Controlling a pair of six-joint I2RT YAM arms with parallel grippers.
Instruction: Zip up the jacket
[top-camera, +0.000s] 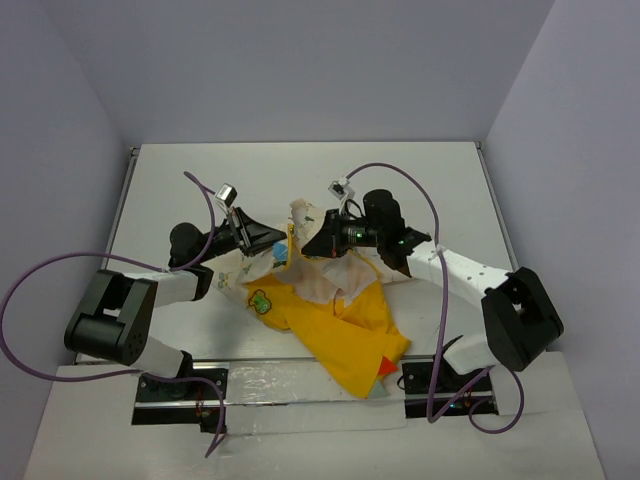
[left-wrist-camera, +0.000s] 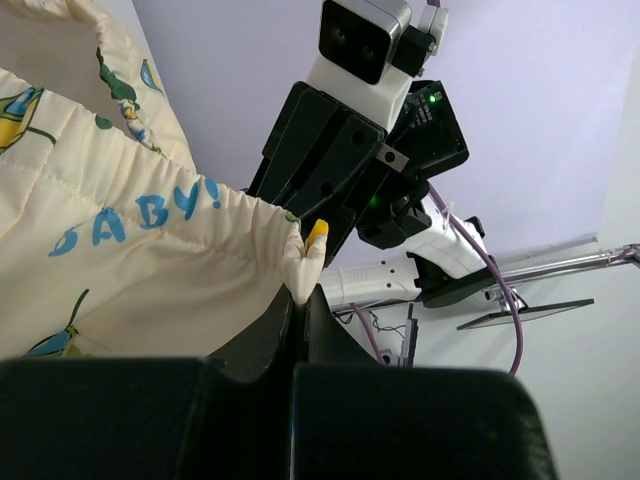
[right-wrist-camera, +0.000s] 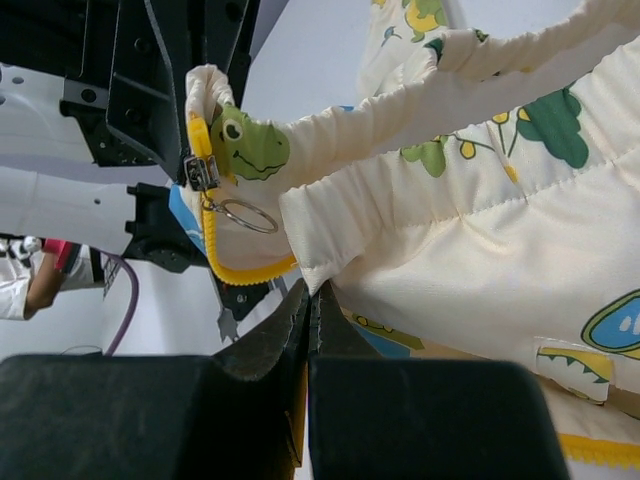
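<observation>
The jacket lies in the middle of the bench, its yellow part with a red tip spread flat toward the arm bases and its cream cartoon-printed part lifted on the far side. The left fingers are pressed together on a cream hem corner of the jacket, right beside a yellow zip end, with blue "BABY!" lettering on the cloth next to it. The right fingers pinch another cream edge of the jacket just under its yellow zip tape, while at the left fingers a metal slider with a ring pull sits beside a green dinosaur patch
</observation>
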